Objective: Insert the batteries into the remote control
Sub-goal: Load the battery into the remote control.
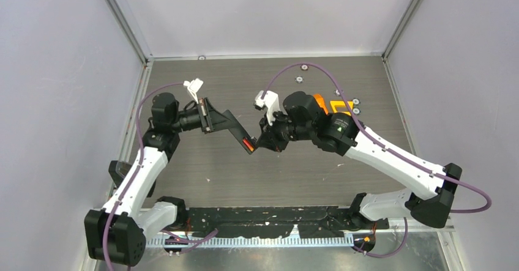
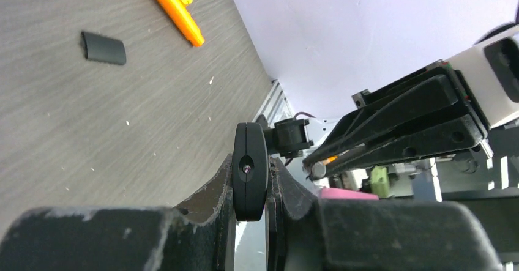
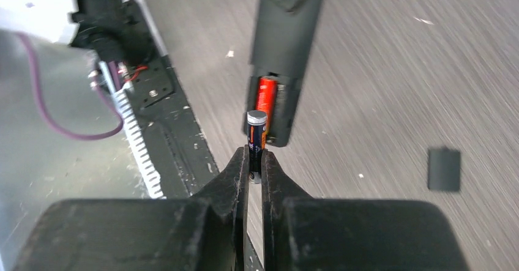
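Remote control (image 3: 287, 32) is held clear of the table (image 1: 294, 179) by the left gripper (image 2: 251, 193), jaws closed narrow on its body. Open battery bay faces the right arm, presumably to present it for loading. One slot holds the red-orange battery (image 3: 266, 96); the slot beside it looks vacant. Right gripper (image 3: 256, 161) pinches the dark battery (image 3: 257, 129), pale end pointing away from the fingers, just beside the bay's end and not yet in. Judgement: it must tilt to lie along the vacant slot. Battery cover (image 3: 444, 169) lies flat on the table, well apart. Surface is grey-brown wood grain with a few pale specks. Enclosure has plain pale walls (image 1: 263, 14) and metal corner rails. Orange object (image 2: 174, 11) lies near the far side.
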